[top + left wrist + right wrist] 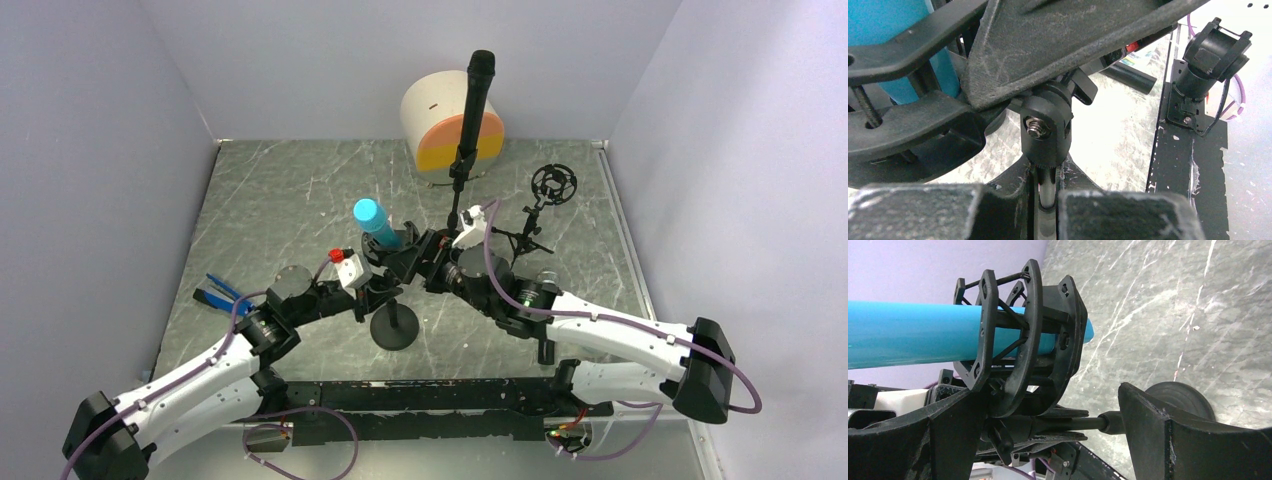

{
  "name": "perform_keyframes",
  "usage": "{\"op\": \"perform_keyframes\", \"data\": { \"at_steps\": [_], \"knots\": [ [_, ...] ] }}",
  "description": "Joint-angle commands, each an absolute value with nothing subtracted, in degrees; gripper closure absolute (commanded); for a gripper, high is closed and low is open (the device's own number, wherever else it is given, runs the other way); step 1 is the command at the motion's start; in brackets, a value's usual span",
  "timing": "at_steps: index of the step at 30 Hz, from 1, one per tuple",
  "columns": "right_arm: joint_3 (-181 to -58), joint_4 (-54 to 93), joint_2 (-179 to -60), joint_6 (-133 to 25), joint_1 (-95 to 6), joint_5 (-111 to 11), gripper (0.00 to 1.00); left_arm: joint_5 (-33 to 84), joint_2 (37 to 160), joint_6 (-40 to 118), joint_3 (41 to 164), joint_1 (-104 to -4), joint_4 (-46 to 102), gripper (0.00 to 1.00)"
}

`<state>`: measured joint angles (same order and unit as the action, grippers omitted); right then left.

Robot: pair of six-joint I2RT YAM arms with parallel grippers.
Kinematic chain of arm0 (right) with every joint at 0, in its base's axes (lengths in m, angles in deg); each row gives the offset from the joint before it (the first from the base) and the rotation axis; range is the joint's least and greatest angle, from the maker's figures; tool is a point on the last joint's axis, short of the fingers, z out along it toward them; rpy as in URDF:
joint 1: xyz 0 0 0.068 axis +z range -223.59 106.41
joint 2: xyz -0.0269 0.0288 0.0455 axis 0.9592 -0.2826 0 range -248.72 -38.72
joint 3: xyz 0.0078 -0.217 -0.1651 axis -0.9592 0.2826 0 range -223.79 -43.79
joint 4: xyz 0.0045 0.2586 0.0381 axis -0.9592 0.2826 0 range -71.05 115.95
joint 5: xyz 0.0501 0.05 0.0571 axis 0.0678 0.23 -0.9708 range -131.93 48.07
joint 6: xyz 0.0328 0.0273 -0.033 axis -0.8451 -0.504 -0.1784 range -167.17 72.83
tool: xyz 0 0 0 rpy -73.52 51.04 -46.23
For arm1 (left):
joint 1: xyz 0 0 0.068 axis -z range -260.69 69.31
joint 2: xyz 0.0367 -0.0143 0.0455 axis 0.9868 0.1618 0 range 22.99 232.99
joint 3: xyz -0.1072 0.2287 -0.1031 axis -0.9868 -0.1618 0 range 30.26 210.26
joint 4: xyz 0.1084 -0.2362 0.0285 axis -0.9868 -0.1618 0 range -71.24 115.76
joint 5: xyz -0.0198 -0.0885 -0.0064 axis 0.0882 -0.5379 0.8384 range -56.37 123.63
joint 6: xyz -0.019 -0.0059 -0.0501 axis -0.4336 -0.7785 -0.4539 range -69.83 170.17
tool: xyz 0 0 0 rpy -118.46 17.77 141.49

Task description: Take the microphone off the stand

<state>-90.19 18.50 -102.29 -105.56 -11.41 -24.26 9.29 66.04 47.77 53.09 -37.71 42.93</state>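
Soft, even overhead light; faint shadows on the grey table. Left wrist view: white glare at right, left fingers blurred. Right wrist view: right fingers dark, soft-edged.

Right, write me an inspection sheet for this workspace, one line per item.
Surface: grey marbled table, with pale streaks.
Job's things: blue microphone seated in its black shock mount on the stand.
Clutter: black microphone on a second stand at the back; empty mount on a small tripod; white-and-orange drum; blue-handled tool.
Grippers: left gripper shut on the stand's post; right gripper open, one finger each side of the shock mount.
Cables: purple cables run along both arms.
Surroundings: plain lilac walls on three sides.
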Motion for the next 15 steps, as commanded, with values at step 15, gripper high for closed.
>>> {"op": "perform_keyframes", "data": {
  "at_steps": [15],
  "knots": [
    [-82.89,28.53,-107.25,-104.48,-11.12,-27.57,0.01,10.44,68.4,48.07,50.48,-37.54,37.16,0.98]
  ]
}}
